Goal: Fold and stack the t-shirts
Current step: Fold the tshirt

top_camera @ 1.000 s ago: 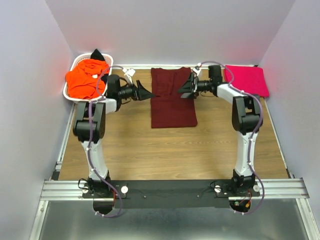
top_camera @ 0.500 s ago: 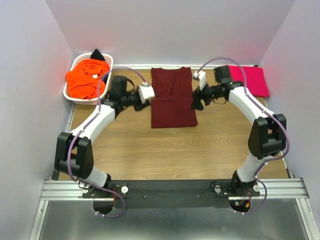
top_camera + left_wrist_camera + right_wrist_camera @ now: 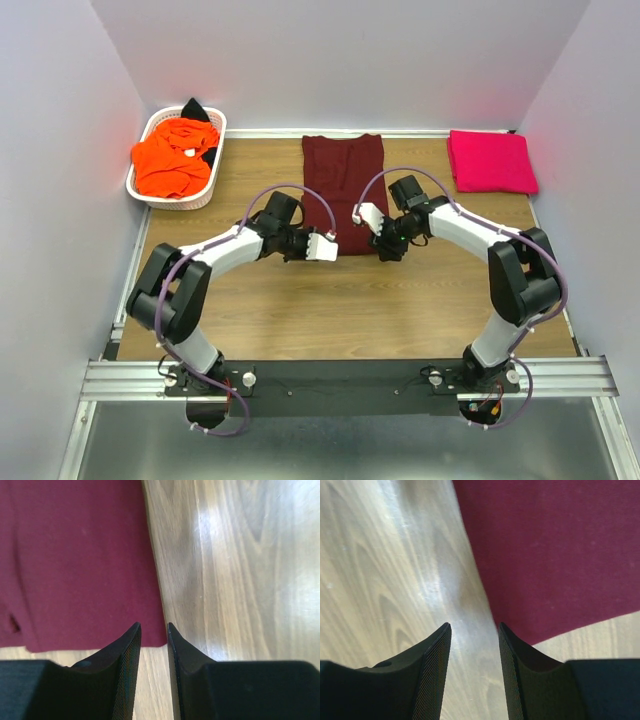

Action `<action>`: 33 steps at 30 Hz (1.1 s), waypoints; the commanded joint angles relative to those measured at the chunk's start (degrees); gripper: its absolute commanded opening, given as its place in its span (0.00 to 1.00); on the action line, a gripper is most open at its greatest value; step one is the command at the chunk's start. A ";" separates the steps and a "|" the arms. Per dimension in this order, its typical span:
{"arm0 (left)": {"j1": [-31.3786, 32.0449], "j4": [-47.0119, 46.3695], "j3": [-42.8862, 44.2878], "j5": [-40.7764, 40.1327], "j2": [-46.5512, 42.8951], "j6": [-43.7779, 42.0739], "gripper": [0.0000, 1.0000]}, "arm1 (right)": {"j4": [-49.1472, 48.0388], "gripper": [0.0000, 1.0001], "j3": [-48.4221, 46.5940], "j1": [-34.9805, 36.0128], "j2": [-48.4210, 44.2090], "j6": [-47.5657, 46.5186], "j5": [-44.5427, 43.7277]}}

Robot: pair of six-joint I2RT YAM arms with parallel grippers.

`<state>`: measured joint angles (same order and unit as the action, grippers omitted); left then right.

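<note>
At the near hem of the maroon t-shirt (image 3: 345,180), laid flat on the counter (image 3: 260,300) with its long axis running away from the bases: left jaws at left corner, narrowly parted; right jaws at right corner, parted wider; both empty.

A lab test booth: plain walls (image 3: 340,60) enclose a wooden table (image 3: 330,300).

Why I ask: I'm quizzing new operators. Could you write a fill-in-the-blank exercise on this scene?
The bright orange cloth t-shirt sits in the white plastic lattice ____.
The folded bright pink cloth t-shirt lies at the far ____ corner of the wooden table.
The flat cloth t-shirt spread mid-table is dark ____.
The right gripper holds its jaws ____ over bare wood beside that shirt.
Missing words: basket, right, maroon, open.
</note>
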<state>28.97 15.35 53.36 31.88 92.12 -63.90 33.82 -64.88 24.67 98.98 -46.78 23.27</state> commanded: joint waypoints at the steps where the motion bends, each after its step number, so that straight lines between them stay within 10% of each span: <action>1: 1.08 -0.85 1.74 -2.35 2.98 -2.28 0.36 | -4.46 0.50 0.98 0.21 0.60 -2.43 -3.66; 14: 1.09 -0.68 0.51 -5.24 7.28 -4.30 0.42 | -5.26 0.67 1.16 0.29 -0.63 -4.98 -6.04; 33: 0.74 3.27 3.15 -4.54 9.75 -4.74 0.24 | -7.98 0.59 2.03 -0.58 4.99 -8.23 -5.60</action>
<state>29.76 15.81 55.92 27.66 100.01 -68.73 27.86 -63.99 24.36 102.15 -53.65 18.02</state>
